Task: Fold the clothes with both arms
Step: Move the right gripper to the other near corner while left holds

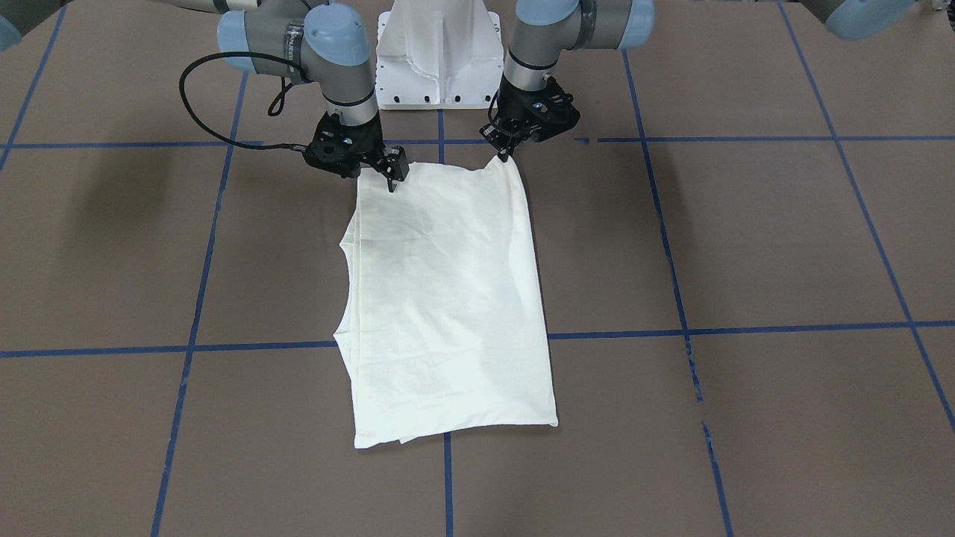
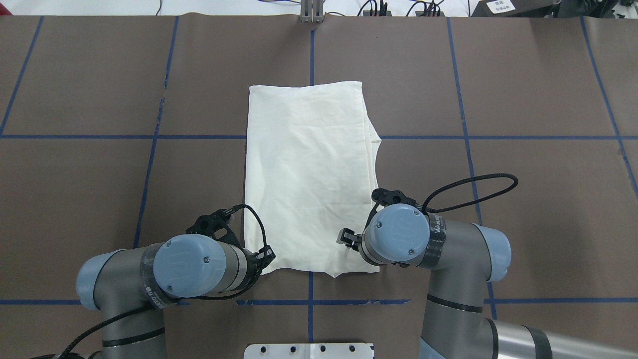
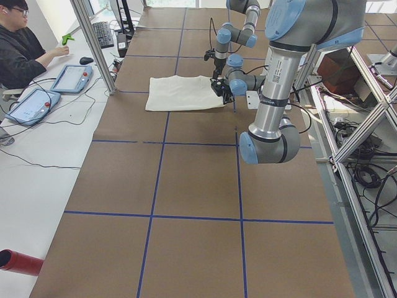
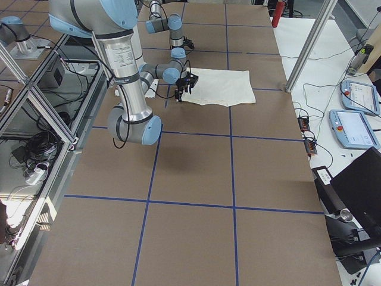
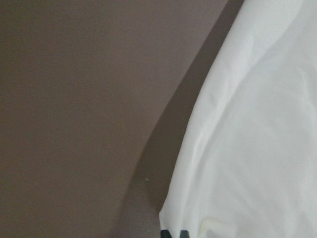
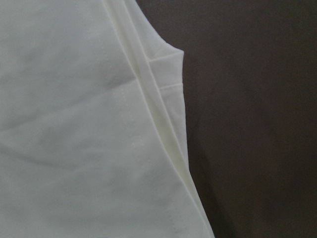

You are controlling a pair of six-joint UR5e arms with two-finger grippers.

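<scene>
From the front: cream long-sleeved T-shirt (image 1: 448, 298) folded into a long rectangle, plain side up, flat on brown table (image 1: 746, 246) gridded with blue tape. Black left gripper (image 1: 508, 154) pinches its lifted corner by the base. Black right gripper (image 1: 392, 183) touches the other corner, open, not gripping.

From overhead: white lettering (image 2: 435, 230) on grey right arm (image 2: 458, 242), unreadable.

From the left wrist: dark fingertips (image 5: 184, 233) at the cloth's corner.

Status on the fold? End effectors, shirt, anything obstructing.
Left end effector pinching shirt corner, robot side. Right end effector at other robot-side corner, open, not gripping. Shirt folded lengthwise, plain side up. Nothing lying on it.
</scene>
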